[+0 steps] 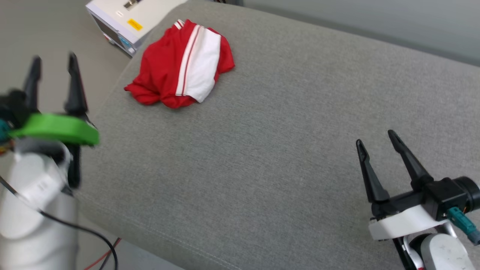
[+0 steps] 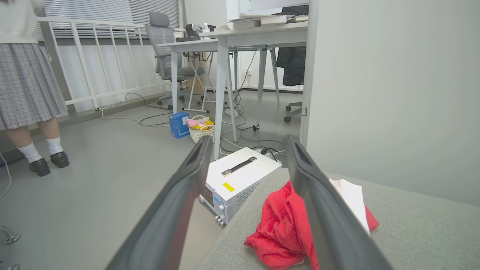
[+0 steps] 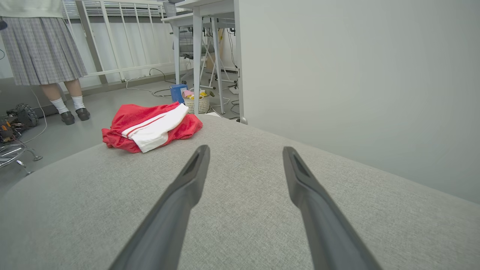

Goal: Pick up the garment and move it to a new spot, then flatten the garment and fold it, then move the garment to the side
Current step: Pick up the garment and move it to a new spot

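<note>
The garment (image 1: 180, 65) lies bunched up, red with a white striped-trim sleeve on top, near the far left corner of the grey cushion (image 1: 270, 150). Its "23" is hidden in the folds. The left wrist view shows the garment (image 2: 281, 228) partly behind one finger, and the right wrist view has the garment (image 3: 150, 125) ahead to the left. My left gripper (image 1: 53, 63) hangs open off the cushion's left edge, above the floor and short of the cloth. My right gripper (image 1: 376, 137) stands open over the cushion's near right part, far from the cloth. Both hold nothing.
A white power-supply box (image 1: 123, 18) sits on the floor just beyond the cushion's left corner, close to the garment. A person (image 2: 26, 86) in a plaid skirt stands on the floor at the left. Desks, a chair, cables and a basket (image 2: 202, 129) lie farther back. A grey wall (image 3: 356, 75) runs behind the cushion.
</note>
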Robot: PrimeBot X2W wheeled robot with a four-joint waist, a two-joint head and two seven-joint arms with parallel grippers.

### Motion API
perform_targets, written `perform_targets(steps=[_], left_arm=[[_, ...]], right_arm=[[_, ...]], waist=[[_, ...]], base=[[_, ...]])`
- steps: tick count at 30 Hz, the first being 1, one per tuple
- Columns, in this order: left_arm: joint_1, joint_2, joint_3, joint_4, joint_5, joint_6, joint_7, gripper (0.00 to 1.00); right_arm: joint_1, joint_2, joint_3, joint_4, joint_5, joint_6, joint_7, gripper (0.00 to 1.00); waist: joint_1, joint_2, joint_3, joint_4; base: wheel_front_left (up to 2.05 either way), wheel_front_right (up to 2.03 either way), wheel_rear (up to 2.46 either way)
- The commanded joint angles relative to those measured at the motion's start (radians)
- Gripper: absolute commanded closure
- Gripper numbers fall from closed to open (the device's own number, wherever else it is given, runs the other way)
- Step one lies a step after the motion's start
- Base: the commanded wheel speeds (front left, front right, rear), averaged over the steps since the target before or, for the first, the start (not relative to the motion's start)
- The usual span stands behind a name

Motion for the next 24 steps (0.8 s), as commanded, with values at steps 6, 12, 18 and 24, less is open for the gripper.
perform_targets(steps=[6,12,18,24], left_arm=[[-0.226,0.158,-0.134,0.053,-0.173,-0.007,0.166,0.0],[-0.354,0.267,-0.287,0.1,-0.383,-0.007,0.439,0.0],[-0.44,0.337,-0.433,0.123,-0.55,-0.007,0.734,0.0],[-0.489,0.369,-0.557,0.17,-0.624,-0.007,0.928,0.0]], right_arm=[[-0.056,-0.033,-0.019,-0.035,-0.01,-0.001,-0.009,0.0],[-0.084,-0.052,-0.019,-0.05,-0.015,-0.001,-0.009,0.0],[-0.102,-0.066,-0.019,-0.061,-0.019,-0.001,-0.009,0.0],[-0.121,-0.079,-0.022,-0.068,-0.022,-0.001,-0.009,0.0]], waist=[[-0.0001,-0.0001,0.143,-0.093],[-0.0001,-0.0001,0.195,-0.127],[-0.0001,-0.0001,0.239,-0.158],[-0.0001,-0.0001,0.291,-0.184]], base=[[0.0,0.0,0.0],[0.0,0.0,0.0],[0.0,0.0,0.0],[0.0,0.0,0.0]])
